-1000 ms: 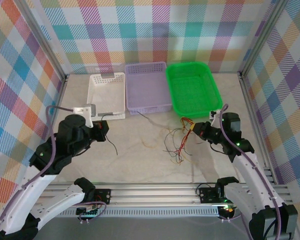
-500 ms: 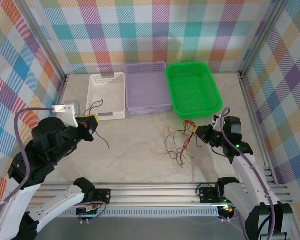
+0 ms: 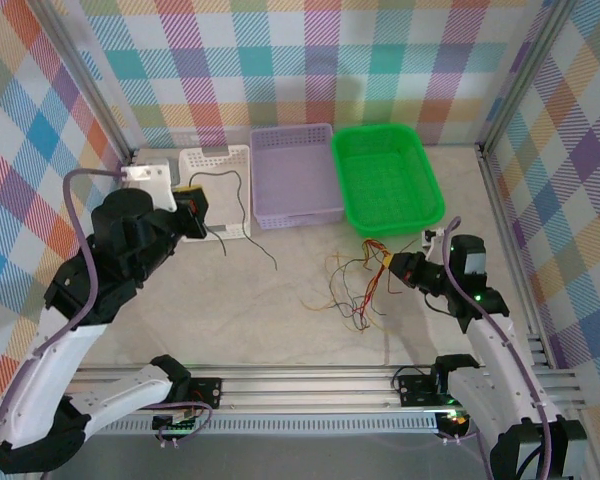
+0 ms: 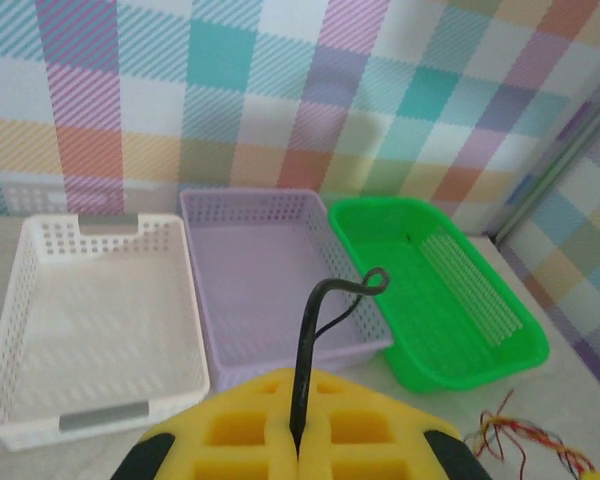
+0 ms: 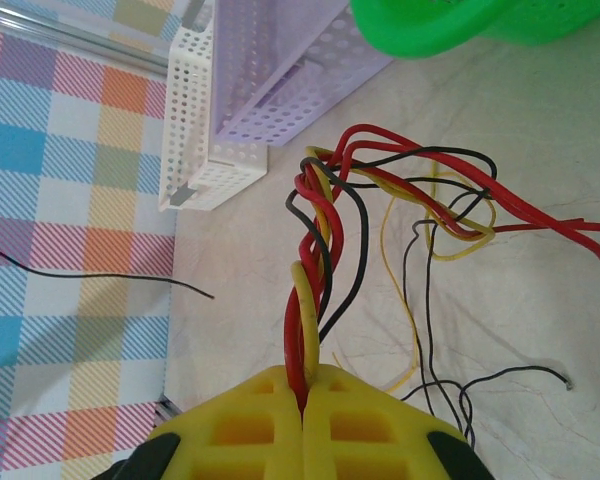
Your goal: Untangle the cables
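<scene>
Plaid walls [image 3: 310, 60], pale tabletop [image 3: 280, 330]. Left gripper [image 4: 300, 440], clamped on one black cable [image 4: 304, 360], has swung far-left over the white basket [image 4: 195, 330], dragging it off the bundle [image 5: 320, 230]. Right gripper [image 5: 302, 400] stays pinched on the bundle, near-right. Looks like one strand's freed.

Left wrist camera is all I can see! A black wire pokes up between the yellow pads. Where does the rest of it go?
Observer: From above, the black cable arcs from the left gripper over the white basket. Its far end reaches down near the front of the purple basket.
Operator: What's the other arm doing?
Observer: The right gripper is shut on the bundle of red, yellow and black cables.
Operator: Are they all knotted up?
Observer: Yes. The right wrist view shows them twisting round each other just past the gripper, then fanning out over the table.
</scene>
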